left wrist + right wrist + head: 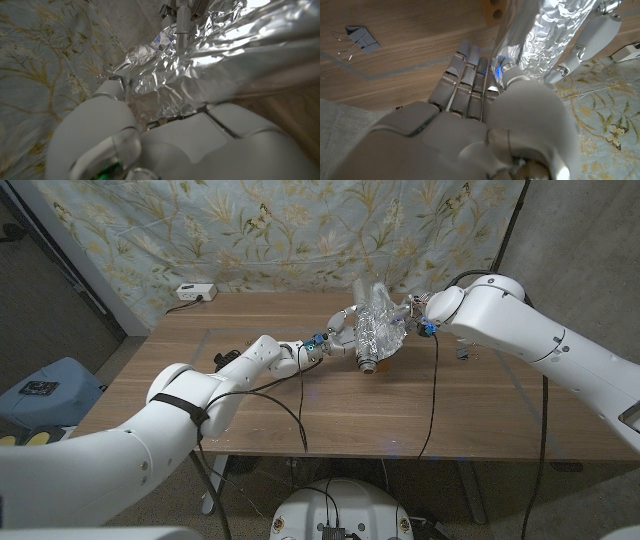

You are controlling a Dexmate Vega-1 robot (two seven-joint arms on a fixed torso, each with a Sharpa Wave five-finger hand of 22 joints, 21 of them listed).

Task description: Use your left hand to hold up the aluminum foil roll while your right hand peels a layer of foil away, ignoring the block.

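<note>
Left robot hand (pixel 345 332) grips the aluminum foil roll (pixel 375 330) and holds it tilted above the far middle of the tabletop (pixel 330 395), presumably to free the loose layer, while right robot hand (pixel 412 315) touches the foil, grip unclear

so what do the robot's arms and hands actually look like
Both arms, the left arm and right arm, are glossy white rounded shells with thin black cables running alongside. A black band wraps the left one. The left hand and right hand are pale grey with silver jointed fingers and small blue lights.
</note>
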